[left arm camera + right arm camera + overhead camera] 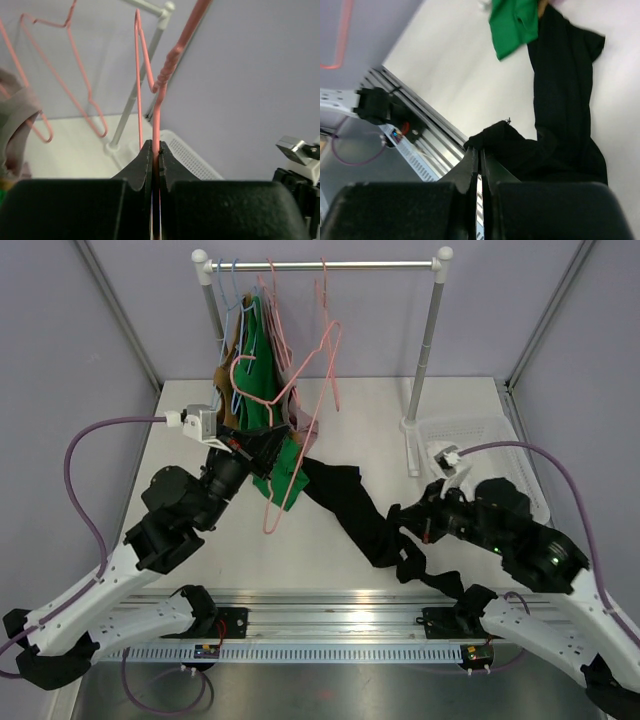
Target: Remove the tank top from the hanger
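Black tank top (pixel 350 505) trails across the desk (pixel 180 455), both hands clenched
Right hand (pixel 479 152), held low, pinches its bunched near end; left hand (pixel 155 150), raised and angled up, clamps the pink hanger (pixel 156 117) (cloth's far end lies by the green garment).

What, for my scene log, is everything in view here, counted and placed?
table: one, white, under everything
clothes rail: one, white and grey, far edge of table
hangers: several, pink and pale blue, on the rail; one pink one gripped
green garment: one, green, hanging at the rail's left end
brown garment: one, brown, behind the green one
tank top: one, black, draped across the table centre
basket: one, white, table's far right
left gripper: one, black, shut on the pink hanger
right gripper: one, black, shut on the tank top
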